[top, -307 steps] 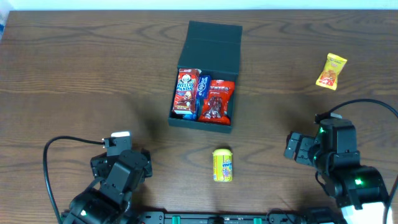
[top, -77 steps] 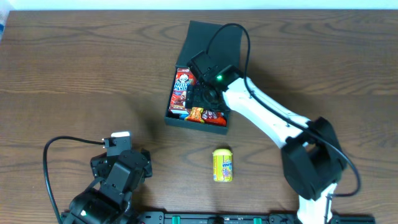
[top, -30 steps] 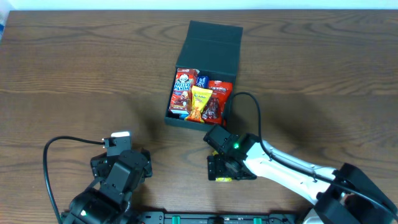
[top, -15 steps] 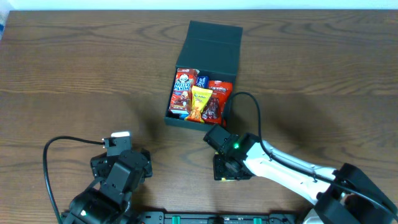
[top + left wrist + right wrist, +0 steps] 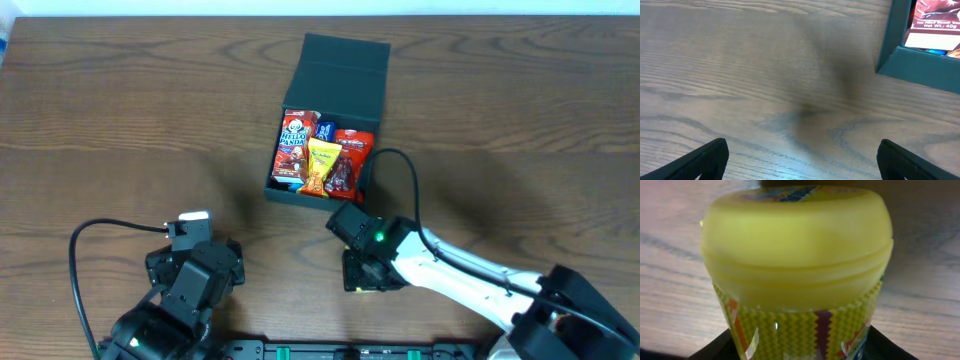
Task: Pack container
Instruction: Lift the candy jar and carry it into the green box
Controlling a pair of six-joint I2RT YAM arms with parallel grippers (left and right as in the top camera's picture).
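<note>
Container point(image 5: 338, 75) apart; right fingers point(image 5: 715, 351) on can point(image 5: 795, 255)

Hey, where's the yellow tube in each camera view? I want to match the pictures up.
Right wrist: the yellow tube fills most of the frame, lid uppermost.
Overhead: bottom centre, mostly hidden under the right gripper, just below the container.
Left wrist: not in it.
Shared landmark: the wood-grain table shows in all three; the container's corner also sits top right in the left wrist view.

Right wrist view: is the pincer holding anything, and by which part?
The tube, gripped across its patterned body just below the cap by the right pincer. The left pincer is open and empty.
</note>
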